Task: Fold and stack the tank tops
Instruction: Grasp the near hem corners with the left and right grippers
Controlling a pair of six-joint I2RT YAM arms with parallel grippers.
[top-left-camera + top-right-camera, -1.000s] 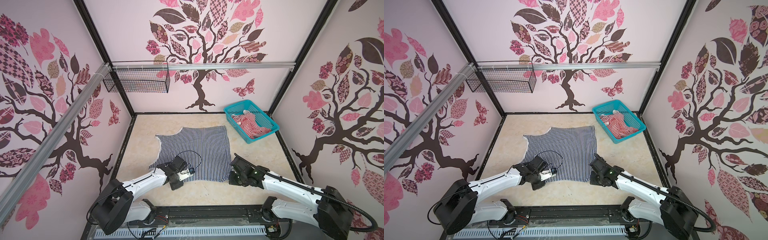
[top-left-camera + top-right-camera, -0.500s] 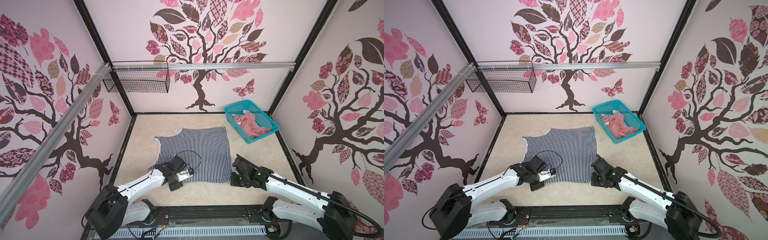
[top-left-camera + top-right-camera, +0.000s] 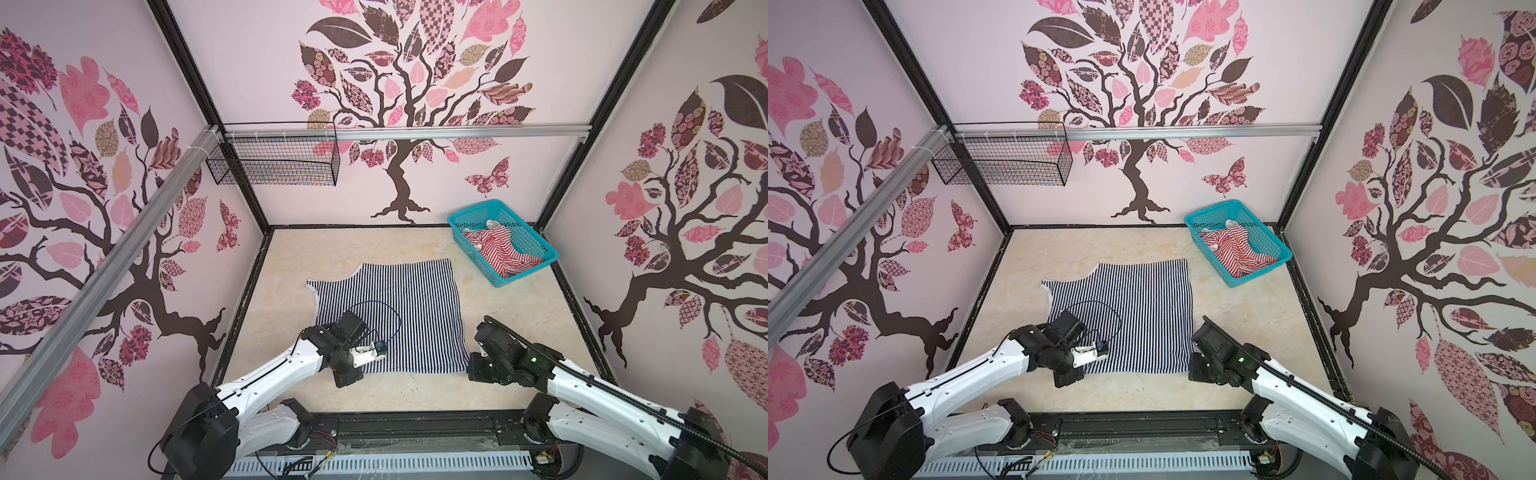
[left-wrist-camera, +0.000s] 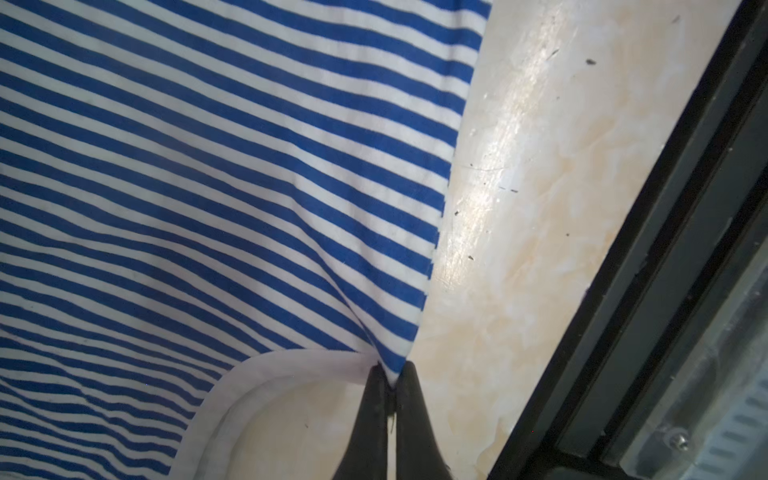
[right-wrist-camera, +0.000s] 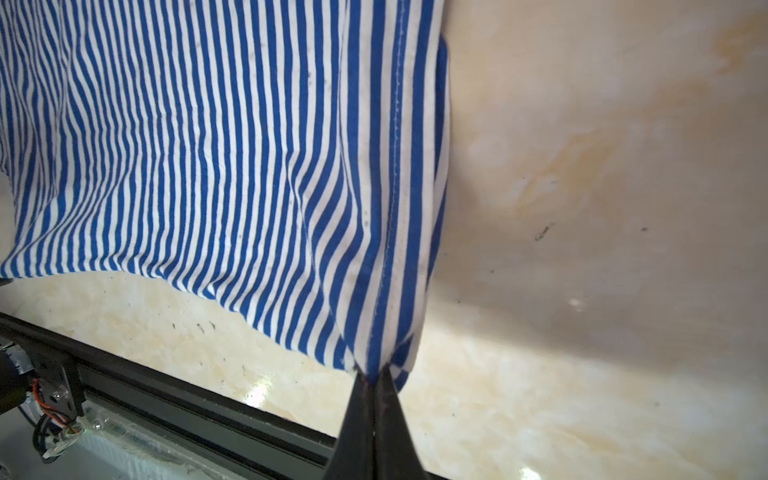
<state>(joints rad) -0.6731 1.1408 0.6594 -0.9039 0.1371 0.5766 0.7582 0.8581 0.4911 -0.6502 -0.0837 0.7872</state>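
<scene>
Tank tops: two.

1. Navy-and-white tank top [image 3: 399,307] – spread flat on the middle of the tabletop [image 3: 340,249], stripes running from the near edge to the far edge in both top views.
2. Red-and-white tank top [image 3: 498,253] – crumpled inside the teal basket [image 3: 526,270] at the far right corner of the tabletop, well apart from the first.

Baskets: two, the teal one and a black wire basket [image 3: 274,164] hung on the rear rail.

Pincers: two.

- Left pincer [image 4: 390,386]: jaws together, clamped on the near left corner of the navy-and-white tank top, just beside its curved white edging [image 4: 232,382].
- Right pincer [image 5: 374,386]: jaws together, clamped on the near right corner, at the stitched hem [image 5: 392,166].

Both gripped corners are lifted slightly off the tabletop.
</scene>
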